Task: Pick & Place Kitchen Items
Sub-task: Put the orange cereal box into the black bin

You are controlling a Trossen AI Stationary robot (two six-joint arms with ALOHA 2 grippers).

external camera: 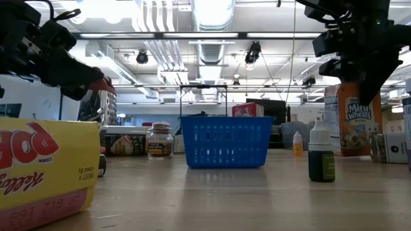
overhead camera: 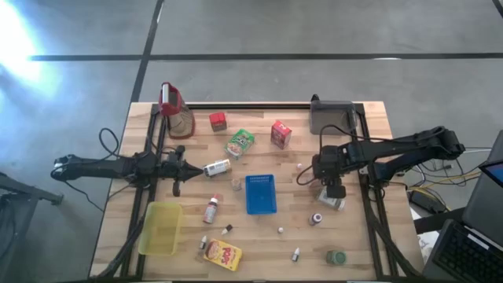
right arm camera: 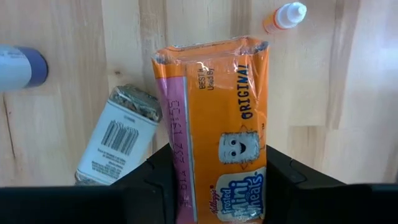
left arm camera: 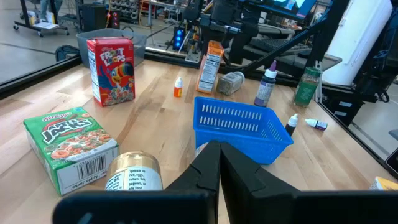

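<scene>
The orange Mini-Wheats carton sits on the right side of the table, between the fingers of your right gripper, which is closing on its sides. A clear jar with a white label lies just beside it and a white-capped orange dropper bottle is near its far end. Let the fingers seat squarely on both faces, then lift straight up so you don't nudge the jar. Your left gripper waits shut at the left, near a white-labelled can.
</scene>
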